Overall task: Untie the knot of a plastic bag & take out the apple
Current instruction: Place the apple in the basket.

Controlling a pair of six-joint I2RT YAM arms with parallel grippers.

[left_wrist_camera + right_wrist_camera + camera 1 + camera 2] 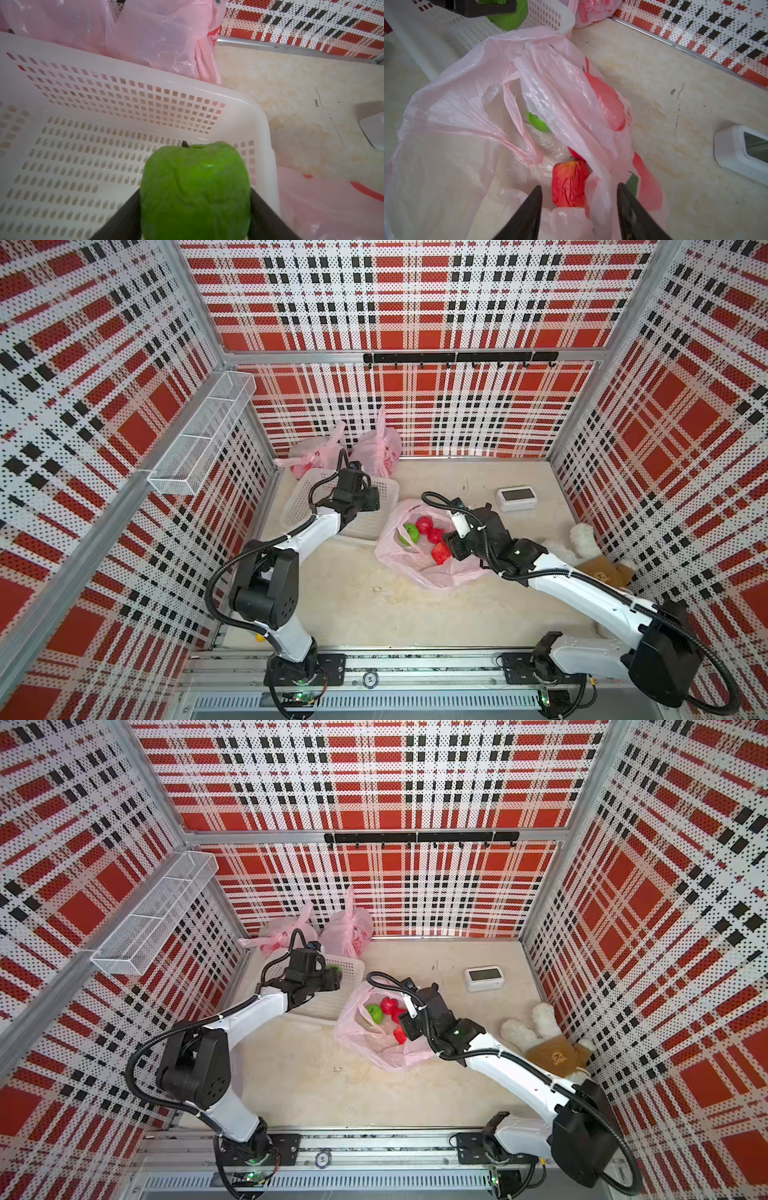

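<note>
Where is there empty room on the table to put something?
Biggest bare patch: front table, between open bag and near rail. Another behind the clock, by the back wall. Crowded back left: basket, apple above it, tied bags.

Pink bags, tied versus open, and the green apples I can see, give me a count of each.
Tied pink bags: 2
Open pink bag: 1
Green apples: 2
Total: 5
</note>
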